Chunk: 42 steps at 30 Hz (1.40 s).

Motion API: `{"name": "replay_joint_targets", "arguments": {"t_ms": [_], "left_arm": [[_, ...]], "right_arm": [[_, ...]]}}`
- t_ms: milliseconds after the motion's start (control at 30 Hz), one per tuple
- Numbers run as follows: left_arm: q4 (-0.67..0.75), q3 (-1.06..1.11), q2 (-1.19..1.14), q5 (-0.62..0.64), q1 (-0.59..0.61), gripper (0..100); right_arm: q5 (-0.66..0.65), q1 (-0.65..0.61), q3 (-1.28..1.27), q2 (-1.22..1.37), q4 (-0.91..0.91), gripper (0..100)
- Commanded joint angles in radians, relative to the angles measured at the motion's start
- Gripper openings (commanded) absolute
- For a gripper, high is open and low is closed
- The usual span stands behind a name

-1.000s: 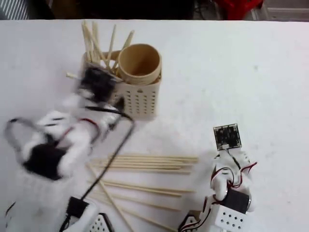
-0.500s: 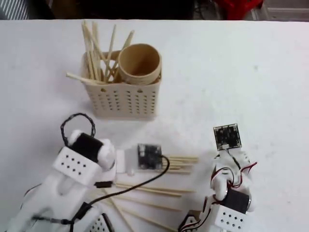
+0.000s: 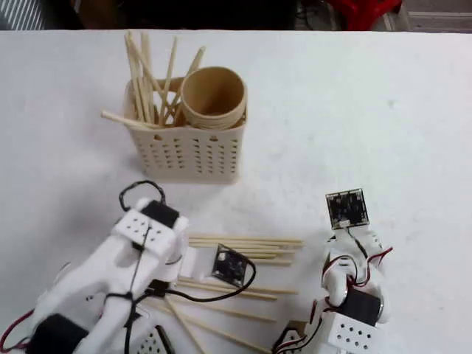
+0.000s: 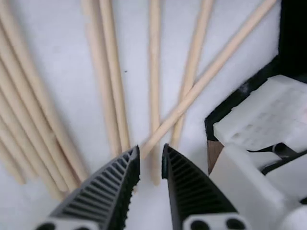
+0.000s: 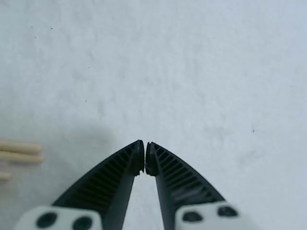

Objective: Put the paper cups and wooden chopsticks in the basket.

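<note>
The cream perforated basket stands at the back, with a paper cup and several wooden chopsticks upright inside it. More loose chopsticks lie on the table in front of it. My left gripper hovers low over these loose chopsticks, its jaws a narrow gap apart and empty, where one slanted stick crosses the others. The left arm covers their near ends. My right gripper rests shut and empty over bare table, to the right of the stick ends.
The white table has free room to the right of and behind the basket. The right arm sits folded at the front right. A white and black arm base lies close beside the loose chopsticks.
The left arm has come back from the basket toward the front and now sits low over the loose chopsticks. The right arm has not moved.
</note>
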<state>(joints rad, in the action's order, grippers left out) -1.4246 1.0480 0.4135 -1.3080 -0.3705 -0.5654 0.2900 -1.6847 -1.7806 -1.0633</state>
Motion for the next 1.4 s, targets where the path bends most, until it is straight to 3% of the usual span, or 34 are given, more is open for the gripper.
{"name": "replay_joint_targets", "arguments": {"t_ms": [0,300,433,600,1067,1367], "left_arm": [[0.044,0.000,-0.068,-0.041,0.012,9],[0.183,-0.006,-0.219,0.017,0.013,9],[0.189,-0.034,-0.226,0.037,0.013,2],[0.176,-0.084,-0.226,0.052,0.015,2],[-0.092,-0.582,-0.226,0.377,0.015,2],[-0.121,-0.948,-0.128,0.637,0.050,2]], "right_arm": [[-0.003,0.007,-0.006,-0.010,-0.002,2.5],[-0.003,0.007,-0.006,-0.010,-0.002,2.5],[-0.003,0.007,-0.006,-0.010,-0.002,2.5],[-0.003,0.007,-0.006,-0.010,-0.002,2.5],[-0.003,0.007,-0.006,-0.010,-0.002,2.5],[-0.003,0.007,-0.006,-0.010,-0.002,2.5]]}}
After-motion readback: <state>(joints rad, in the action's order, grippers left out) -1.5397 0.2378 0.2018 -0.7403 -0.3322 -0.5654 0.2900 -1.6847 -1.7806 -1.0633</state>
